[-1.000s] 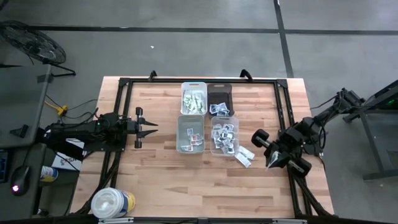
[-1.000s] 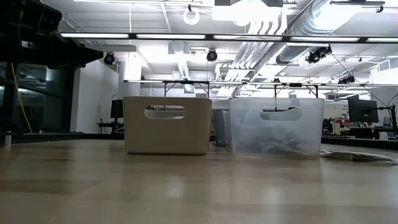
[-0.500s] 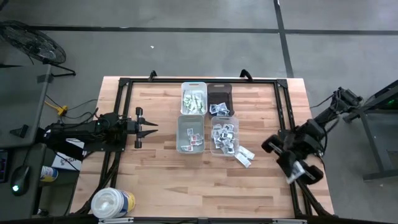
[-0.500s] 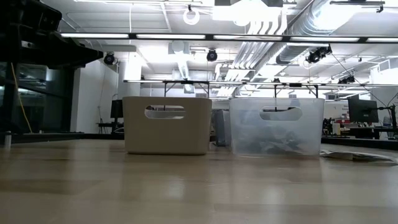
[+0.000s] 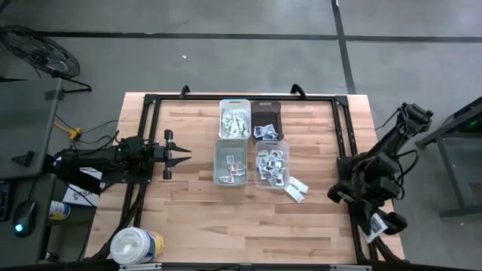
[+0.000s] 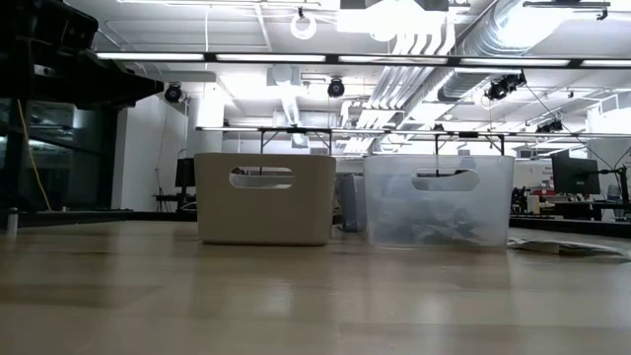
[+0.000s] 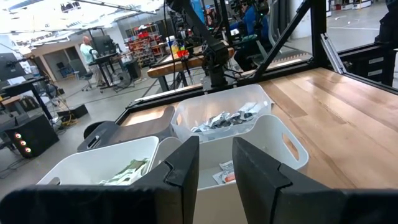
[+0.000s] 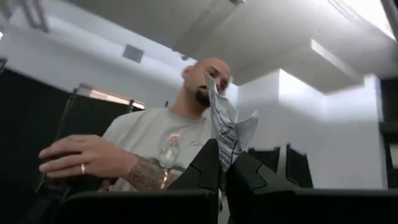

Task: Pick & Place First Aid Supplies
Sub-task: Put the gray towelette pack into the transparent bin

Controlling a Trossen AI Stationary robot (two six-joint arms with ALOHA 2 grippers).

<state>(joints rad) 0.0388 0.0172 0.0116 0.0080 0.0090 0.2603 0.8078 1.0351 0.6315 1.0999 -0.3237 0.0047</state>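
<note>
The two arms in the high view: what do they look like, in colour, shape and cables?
Both arms are dark, nearly black, built of jointed segments. The left tool ends in two thin pointed fingers. The right tool carries a pale part near its tip, and a loose dark cable loops beside that arm. In the left wrist view, the fingers are flat, matte black blocks.

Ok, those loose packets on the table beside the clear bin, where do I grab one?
Probably the outermost packet, at its end away from the bin. Come straight down from above on that far side. It lies flat on the table, so only its edges offer a pinch, and the bin wall crowds the near end.
</note>
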